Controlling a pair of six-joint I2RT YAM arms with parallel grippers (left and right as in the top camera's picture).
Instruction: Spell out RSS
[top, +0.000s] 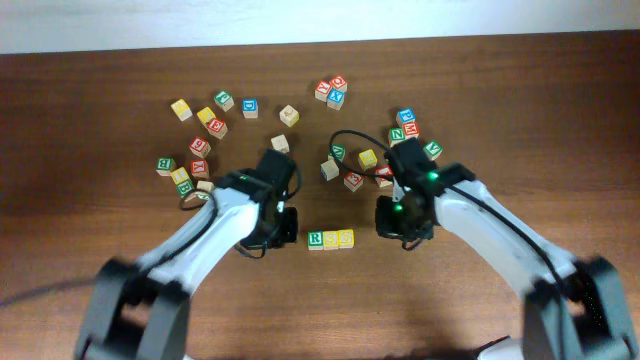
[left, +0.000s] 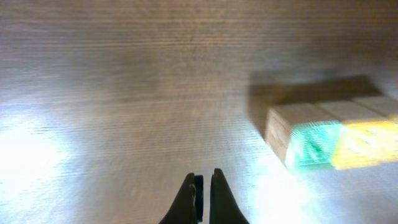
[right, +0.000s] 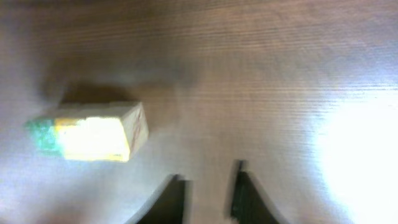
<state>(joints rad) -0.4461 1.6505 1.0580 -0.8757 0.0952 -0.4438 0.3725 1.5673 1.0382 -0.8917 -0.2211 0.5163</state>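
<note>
1. Three letter cubes stand in one row (top: 330, 239) on the wooden surface (top: 330, 310), near its front middle, touching side to side.
2. The row's long axis runs left to right in the overhead view, parallel to the far edge of the surface.
3. The R cube (top: 315, 239) sits at the end toward the left arm, with its green-and-white face up. The middle yellow cube (top: 331, 239) and the end yellow cube (top: 346, 238) follow toward the right arm.
4. The green R reads upright from the overhead camera, its top toward the far edge. The letters on the yellow faces are too small to read with certainty.
5. The left claw (left: 203, 186) hangs just beside the R end without touching it. Its fingers are pressed nearly together with only a slit between them, and they hold nothing.
6. The right claw (right: 210, 186) is near the yellow end, with bare wood between it and the row. Its fingers are spread apart with nothing between them.
7. Both wrist views are blurred; each shows the row off to one side, clear of the fingers.
8. Loose cubes (top: 368, 158) in red, blue, green and yellow lie scattered farther back, apart from the row.
</note>
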